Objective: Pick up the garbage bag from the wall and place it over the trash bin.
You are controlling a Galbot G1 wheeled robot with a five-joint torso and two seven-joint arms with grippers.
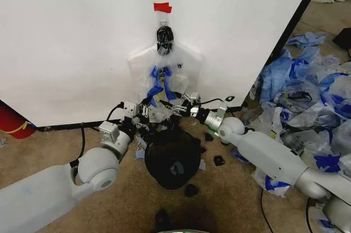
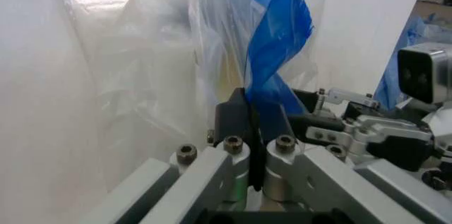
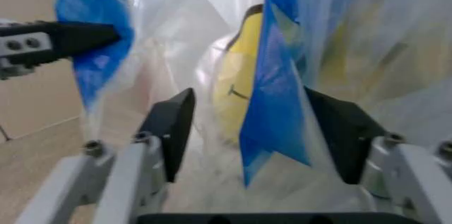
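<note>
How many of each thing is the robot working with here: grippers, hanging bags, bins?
Metal grippers: 2, left and right
Translucent white plastic bag with blue handles, hanging on the wall: 1
Round black wire-mesh bin: 1
Total: 4

Head looks down; wrists close, sharing garbage bag [image 2: 211, 49].

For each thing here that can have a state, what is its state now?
Bag: hanging on the wall, upside down, blue handles at the bottom.
Left claw: shut on a blue handle.
Right claw: open around the other handle.
Bin: on the floor below the bag, no bag over it yet.
</note>
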